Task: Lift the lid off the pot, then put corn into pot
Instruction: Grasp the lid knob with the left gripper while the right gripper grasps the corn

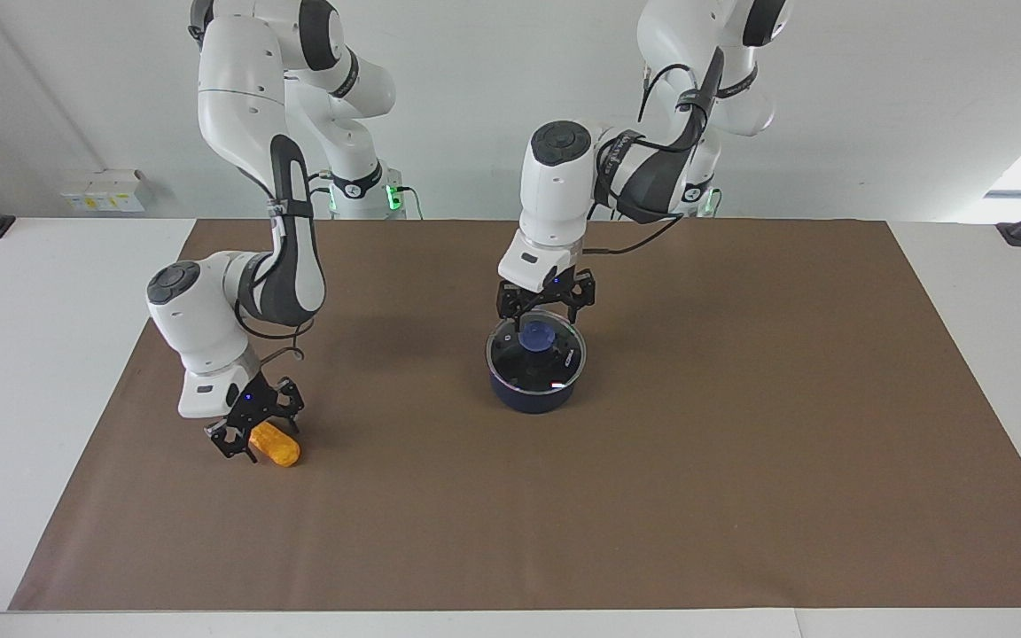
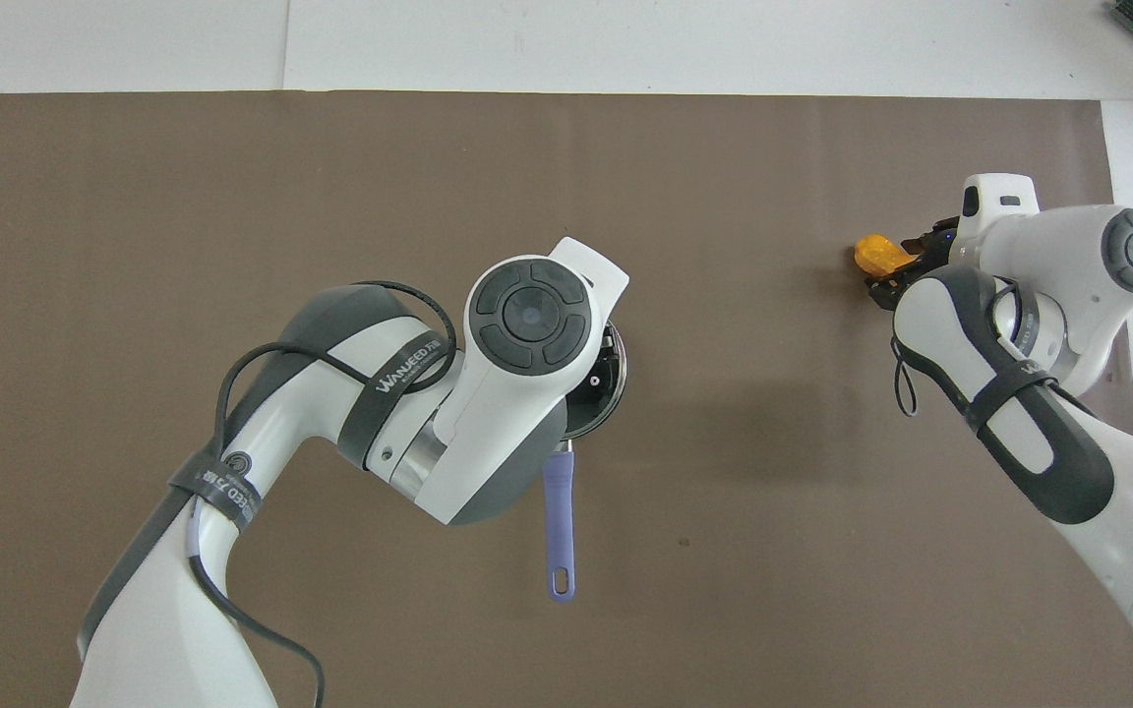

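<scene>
The navy pot (image 1: 535, 396) stands mid-table with the glass lid (image 1: 564, 359) on it and the blue knob (image 1: 535, 336) at its centre. My left gripper (image 1: 544, 310) hangs open just over the lid, its fingers either side of the knob and slightly above it. In the overhead view the left arm hides most of the pot; only the lid's edge (image 2: 608, 385) and the blue handle (image 2: 559, 521) show, the handle pointing toward the robots. The orange corn (image 1: 278, 447) lies on the mat at the right arm's end. My right gripper (image 1: 255, 431) is down at it, open, straddling one end of the corn (image 2: 876, 254).
A brown mat (image 1: 741, 443) covers the table, with white table edge (image 1: 32, 354) around it. A small white box (image 1: 103, 190) sits at the table's edge near the right arm's base.
</scene>
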You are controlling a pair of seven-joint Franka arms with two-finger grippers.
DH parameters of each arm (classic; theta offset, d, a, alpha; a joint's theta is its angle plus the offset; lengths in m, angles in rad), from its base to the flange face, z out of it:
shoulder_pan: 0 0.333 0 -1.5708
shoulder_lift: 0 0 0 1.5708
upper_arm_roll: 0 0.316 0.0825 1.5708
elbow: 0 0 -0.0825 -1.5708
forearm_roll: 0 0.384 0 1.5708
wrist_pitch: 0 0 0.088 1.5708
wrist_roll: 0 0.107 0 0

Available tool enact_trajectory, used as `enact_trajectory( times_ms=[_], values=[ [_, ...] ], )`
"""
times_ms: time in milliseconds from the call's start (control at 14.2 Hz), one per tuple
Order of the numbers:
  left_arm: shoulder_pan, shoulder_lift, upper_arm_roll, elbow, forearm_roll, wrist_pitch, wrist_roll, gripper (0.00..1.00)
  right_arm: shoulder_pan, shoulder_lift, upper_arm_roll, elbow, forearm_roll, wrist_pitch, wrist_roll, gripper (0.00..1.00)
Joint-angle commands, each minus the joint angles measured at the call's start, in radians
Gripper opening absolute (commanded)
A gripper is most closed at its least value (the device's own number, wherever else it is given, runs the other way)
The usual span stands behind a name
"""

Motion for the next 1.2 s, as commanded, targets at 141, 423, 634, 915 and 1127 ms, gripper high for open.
enact_trajectory(
  times_ms=[141, 423, 634, 915, 1127],
  values=[
    [-0.011, 0.018, 0.01, -0.026, -0.008, 0.041, -0.008, 1.0, -0.013, 0.001, 0.007, 0.008, 0.028, -0.035, -0.023, 0.0],
    [-0.034, 0.05, 0.012, -0.017, 0.012, 0.05, -0.011, 1.0, -0.009, -0.002, 0.007, 0.016, 0.033, -0.067, 0.055, 0.0],
    [-0.034, 0.052, 0.012, -0.001, 0.037, 0.029, -0.008, 1.0, 0.003, -0.023, 0.002, 0.016, 0.03, -0.077, 0.173, 0.0],
    [-0.034, 0.052, 0.012, 0.0, 0.05, 0.023, -0.002, 1.0, 0.007, -0.058, -0.002, 0.014, -0.015, -0.104, 0.377, 0.0],
    [-0.034, 0.052, 0.012, 0.0, 0.064, 0.023, -0.001, 1.0, 0.008, -0.084, -0.002, 0.016, -0.033, -0.129, 0.544, 0.0]
  ],
)
